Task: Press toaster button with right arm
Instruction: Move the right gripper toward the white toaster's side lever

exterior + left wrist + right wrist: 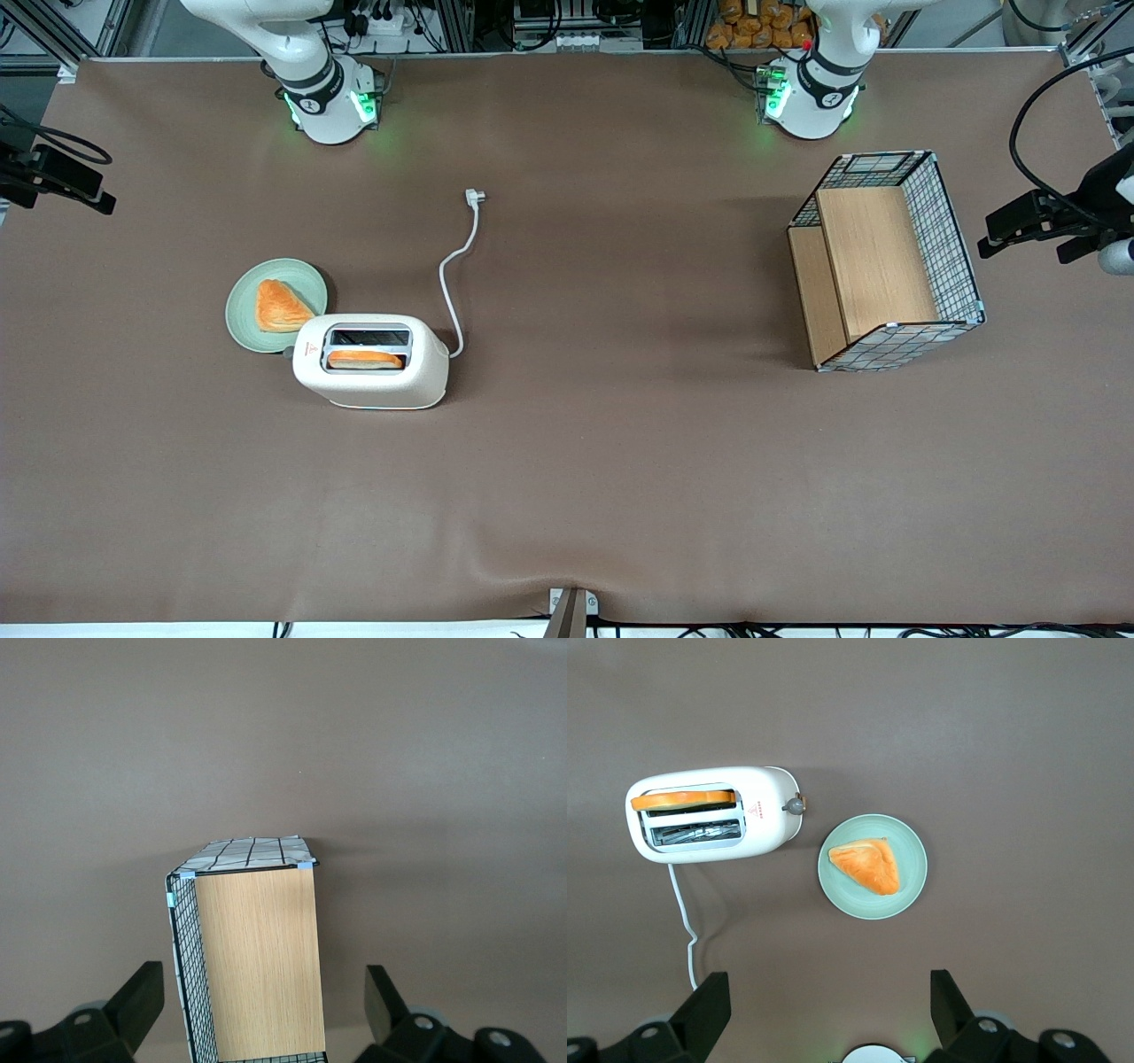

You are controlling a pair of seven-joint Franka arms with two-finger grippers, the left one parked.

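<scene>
The cream toaster (370,361) sits left of centre in the front view, a slice of toast (365,359) in its nearer slot, its grey button (796,804) facing the green plate (241,310) just beside. The right gripper (824,1010) hangs high above both, fingers (707,1010) spread wide apart, holding nothing

Cream toaster (372,361) upright w/ toast in one slot; grey toaster button (796,804) at plate-side end.
</scene>
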